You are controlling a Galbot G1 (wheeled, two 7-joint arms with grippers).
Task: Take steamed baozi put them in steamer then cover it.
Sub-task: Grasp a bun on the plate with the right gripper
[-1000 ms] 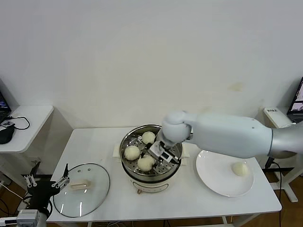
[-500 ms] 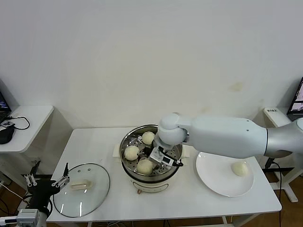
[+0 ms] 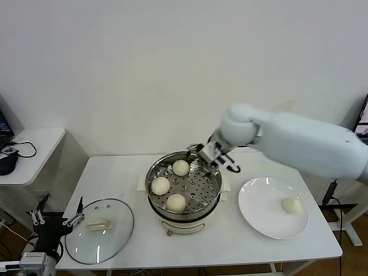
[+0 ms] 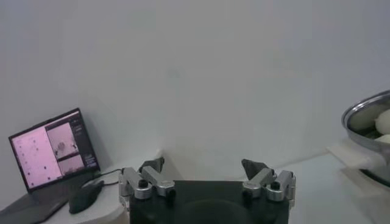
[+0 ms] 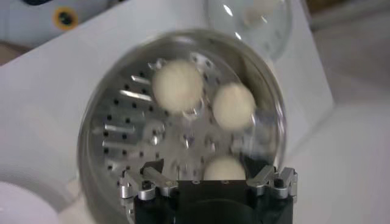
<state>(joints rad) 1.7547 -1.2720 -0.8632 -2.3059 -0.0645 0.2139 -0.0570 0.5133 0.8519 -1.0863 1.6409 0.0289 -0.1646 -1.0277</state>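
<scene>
Right gripper [image 3: 214,154] hung with fingers [image 5: 152,175] spread wide and empty above the back rim of the steamer [image 3: 214,198], which sat mid-counter, nearer the back edge than the front. Three baozi [image 3: 176,202] lay apart from one another on the perforated floor of the basket, none touching the fingers. The fourth bun [image 3: 291,204] rested alone on the white plate [image 3: 256,213] toward the counter's right edge, well apart from the steamer. Judged soft and light: smooth dough skin likely to dent or tear under a hard pinch, possibly a little tacky, so best taken across the widest part of its sides with a gentle closing, low enough that it would not squeeze out upward. The cover [image 3: 118,236] lay flat at the counter's front left corner, bar handle [image 3: 96,223] upward; glass with a metal rim, judged stiff, heavier than the buns, breakable and slick on the dome, so the bar handle looked the only sound place to grip. Left gripper [image 3: 56,221] waited just off the counter's front left corner beside the cover, fingers [image 4: 152,165] apart and holding nothing.
</scene>
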